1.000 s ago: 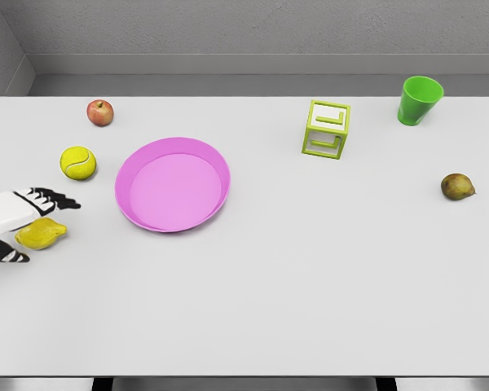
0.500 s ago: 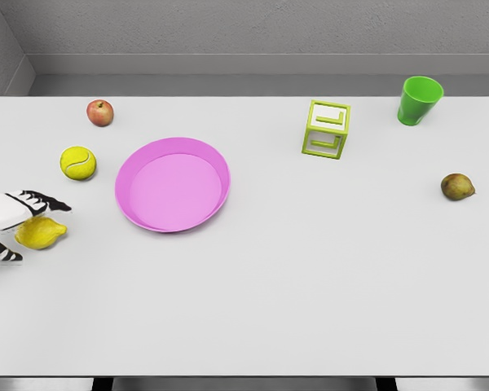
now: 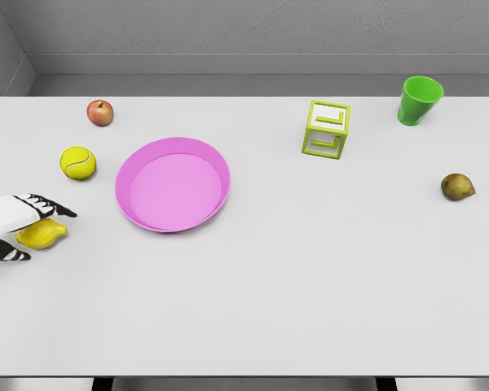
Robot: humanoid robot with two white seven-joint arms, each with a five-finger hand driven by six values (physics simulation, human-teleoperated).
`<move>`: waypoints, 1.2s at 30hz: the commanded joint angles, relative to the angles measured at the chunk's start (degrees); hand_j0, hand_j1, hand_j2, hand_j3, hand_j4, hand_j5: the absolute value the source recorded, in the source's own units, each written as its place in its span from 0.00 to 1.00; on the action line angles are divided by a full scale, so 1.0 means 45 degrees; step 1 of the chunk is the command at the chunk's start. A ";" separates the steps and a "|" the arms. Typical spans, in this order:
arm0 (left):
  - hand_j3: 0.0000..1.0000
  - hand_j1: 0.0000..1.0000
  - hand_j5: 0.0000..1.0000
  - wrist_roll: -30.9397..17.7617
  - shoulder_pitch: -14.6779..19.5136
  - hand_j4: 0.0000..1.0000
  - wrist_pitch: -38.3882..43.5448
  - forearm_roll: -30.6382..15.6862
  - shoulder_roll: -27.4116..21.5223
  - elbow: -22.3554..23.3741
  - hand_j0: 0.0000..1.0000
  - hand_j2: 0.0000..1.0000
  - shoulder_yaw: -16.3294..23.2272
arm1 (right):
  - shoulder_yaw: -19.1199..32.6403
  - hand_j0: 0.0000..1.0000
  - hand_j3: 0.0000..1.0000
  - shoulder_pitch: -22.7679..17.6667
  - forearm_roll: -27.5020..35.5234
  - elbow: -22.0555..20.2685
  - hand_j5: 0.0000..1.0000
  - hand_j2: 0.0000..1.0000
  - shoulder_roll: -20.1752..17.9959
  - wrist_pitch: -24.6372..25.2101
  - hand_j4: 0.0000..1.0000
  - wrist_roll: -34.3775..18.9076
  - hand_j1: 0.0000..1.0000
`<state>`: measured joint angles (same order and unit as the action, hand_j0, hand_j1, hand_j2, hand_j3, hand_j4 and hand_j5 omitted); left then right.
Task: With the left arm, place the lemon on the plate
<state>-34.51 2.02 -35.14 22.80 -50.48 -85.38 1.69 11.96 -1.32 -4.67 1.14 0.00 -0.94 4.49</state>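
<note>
The yellow lemon (image 3: 39, 235) lies on the white table near the left edge. My left hand (image 3: 46, 234) comes in from the left edge and brackets it. Its dark fingers (image 3: 52, 208) stretch over the lemon's far side and the thumb (image 3: 10, 254) sits at its near side. The fingers look extended rather than wrapped, and the lemon rests on the table. The pink plate (image 3: 217, 164) stands to the right of the lemon, a little farther back. My right arm does not show.
A tennis ball (image 3: 78, 163) sits just behind the hand and a red apple (image 3: 100, 112) farther back. At the back right are a green open cube frame (image 3: 326, 129) and a green cup (image 3: 419, 100). A brown pear (image 3: 457, 186) lies at the right.
The fingers have dropped closer onto the lemon's far side and the thumb has come in toward its near side. The lemon has not moved.
</note>
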 commanded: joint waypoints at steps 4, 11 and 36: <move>0.90 0.90 0.90 0.0012 0.0000 0.90 0.0032 -0.0086 -0.0012 -0.0108 0.90 0.90 0.0035 | -0.0001 1.00 1.00 0.0000 0.0002 0.0001 1.00 1.00 0.0000 -0.0005 1.00 -0.0001 1.00; 0.75 0.75 0.75 -0.0027 -0.0020 0.75 0.0032 -0.0047 -0.0051 -0.0303 0.75 0.75 0.0308 | -0.0001 1.00 1.00 0.0000 0.0002 0.0001 1.00 1.00 0.0000 -0.0005 1.00 -0.0001 1.00; 0.55 0.55 0.55 -0.0110 -0.0020 0.55 0.0032 0.0031 -0.0168 -0.0186 0.55 0.55 0.0484 | -0.0001 1.00 1.00 0.0000 0.0002 0.0001 1.00 1.00 0.0000 0.0014 1.00 -0.0001 1.00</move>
<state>-35.00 1.93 -35.12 23.18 -51.12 -86.22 3.87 11.96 -1.32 -4.67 1.14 0.00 -0.95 4.49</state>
